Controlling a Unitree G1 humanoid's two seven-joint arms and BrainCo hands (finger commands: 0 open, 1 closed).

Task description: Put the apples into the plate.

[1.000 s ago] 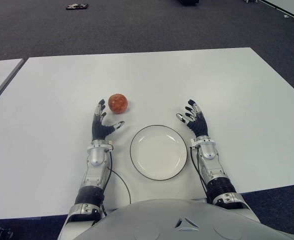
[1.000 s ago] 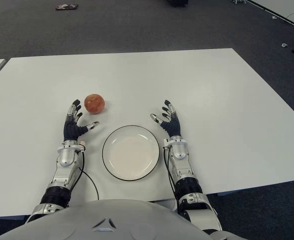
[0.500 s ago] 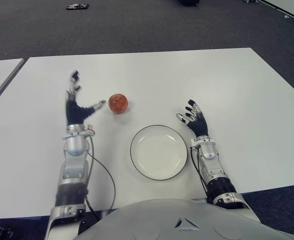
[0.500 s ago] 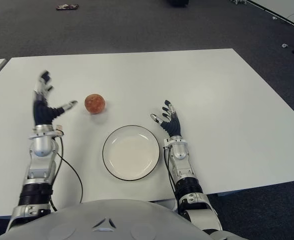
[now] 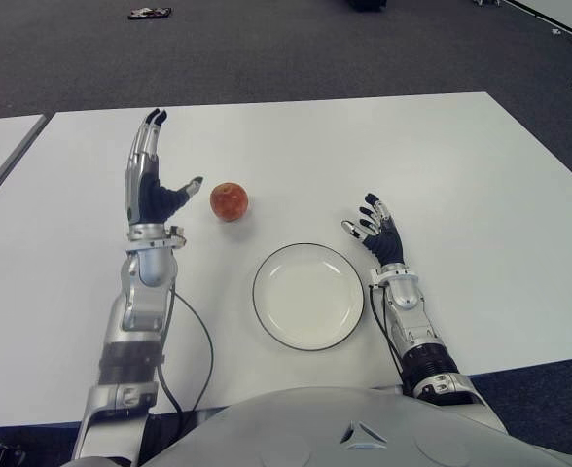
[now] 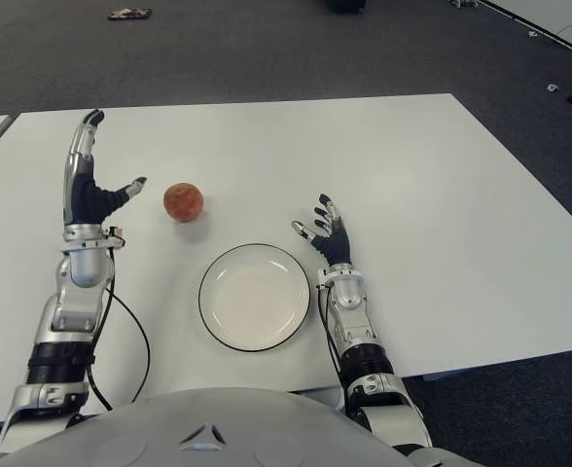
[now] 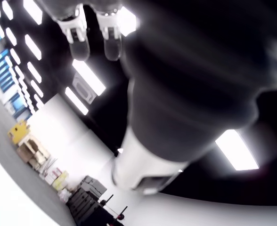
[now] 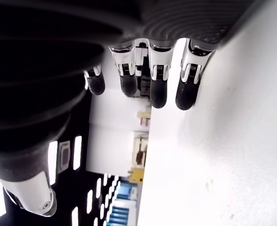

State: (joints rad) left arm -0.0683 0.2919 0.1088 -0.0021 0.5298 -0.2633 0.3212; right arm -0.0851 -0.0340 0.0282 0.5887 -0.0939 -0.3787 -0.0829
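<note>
Red apple [image 5: 229,200] on table | left hand [image 5: 150,185] raised beside, empty

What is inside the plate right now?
Nothing: the plate shows only its bare white inside. The apple sits on the table beside the open left hand.

A single round red apple with yellowish blotches [image 5: 229,200] sits on the white tabletop [image 5: 461,185] — outside and up-left of the empty round white plate with a thin dark rim [image 5: 308,296], near it but not touching — with nothing holding it.
</note>
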